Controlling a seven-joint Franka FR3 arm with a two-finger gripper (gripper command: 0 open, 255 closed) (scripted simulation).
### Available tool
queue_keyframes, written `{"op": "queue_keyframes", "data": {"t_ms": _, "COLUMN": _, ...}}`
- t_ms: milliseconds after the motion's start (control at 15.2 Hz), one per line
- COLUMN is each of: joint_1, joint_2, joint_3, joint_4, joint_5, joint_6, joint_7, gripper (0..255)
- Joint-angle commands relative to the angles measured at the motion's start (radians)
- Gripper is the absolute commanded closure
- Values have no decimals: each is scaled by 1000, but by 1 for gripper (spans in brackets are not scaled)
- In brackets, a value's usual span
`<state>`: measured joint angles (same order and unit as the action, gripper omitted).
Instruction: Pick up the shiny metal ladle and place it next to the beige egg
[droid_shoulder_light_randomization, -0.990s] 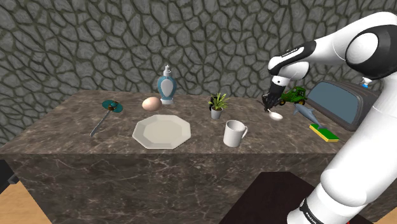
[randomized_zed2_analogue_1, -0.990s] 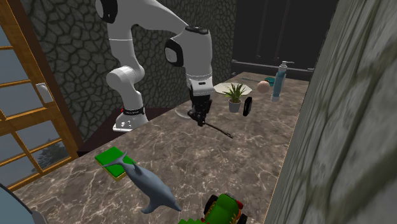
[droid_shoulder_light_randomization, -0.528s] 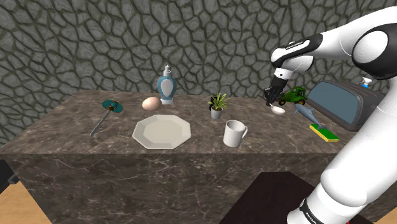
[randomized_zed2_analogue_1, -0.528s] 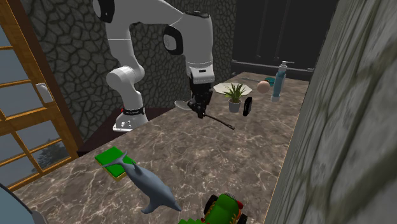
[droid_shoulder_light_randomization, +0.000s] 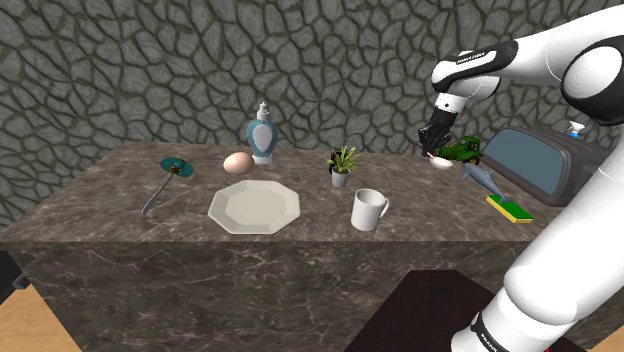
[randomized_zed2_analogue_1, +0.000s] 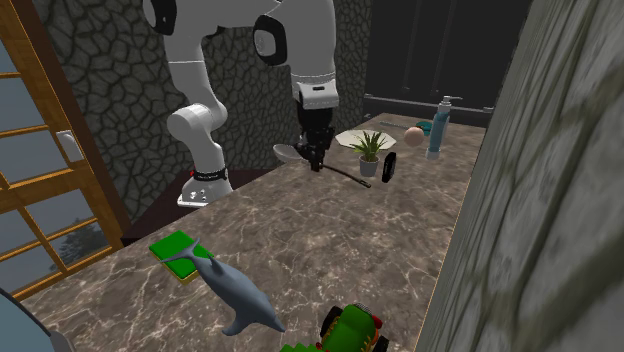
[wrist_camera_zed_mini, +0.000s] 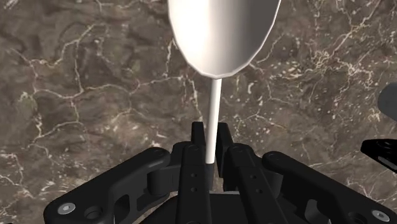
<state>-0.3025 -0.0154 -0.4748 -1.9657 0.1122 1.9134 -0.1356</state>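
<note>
**Ladle in grip, egg far across the counter**

Gripper (wrist_camera_zed_mini: 207, 137) is clamped on the ladle (wrist_camera_zed_mini: 222, 32) at its thin handle, just short of the bowl; the wrist view shows that contact plainly. The ladle hangs clear of the counter (droid_shoulder_light_randomization: 120, 215), well apart from the egg (droid_shoulder_light_randomization: 238, 163). The egg lies toward the shoulder view's left of the gripper, with the potted plant (droid_shoulder_light_randomization: 341, 165) and mug (droid_shoulder_light_randomization: 367, 210) between. The second exterior view adds the long axis: handle near level, free end toward the egg, bowl on the side away from it. The shoulder view gives landing room: soap bottle (droid_shoulder_light_randomization: 262, 133) just behind the egg, plate (droid_shoulder_light_randomization: 254, 207) near it in front. My read: mid-carry; bare counter on the egg's plant-facing side looks the likely spot.
</note>
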Motion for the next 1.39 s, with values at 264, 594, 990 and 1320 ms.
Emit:
{"op": "queue_keyframes", "data": {"t_ms": 264, "joint_1": 24, "joint_2": -15, "joint_3": 26, "joint_4": 34, "joint_5": -6, "joint_6": -41, "joint_7": 57, "gripper": 255}}
{"op": "queue_keyframes", "data": {"t_ms": 594, "joint_1": 81, "joint_2": 3, "joint_3": 86, "joint_4": 49, "joint_5": 6, "joint_6": -28, "joint_7": 168, "gripper": 255}}
{"op": "queue_keyframes", "data": {"t_ms": 990, "joint_1": 146, "joint_2": 55, "joint_3": 151, "joint_4": 106, "joint_5": 26, "joint_6": -22, "joint_7": 292, "gripper": 255}}
{"op": "queue_keyframes", "data": {"t_ms": 1320, "joint_1": 197, "joint_2": 123, "joint_3": 199, "joint_4": 188, "joint_5": 43, "joint_6": -26, "joint_7": 389, "gripper": 255}}
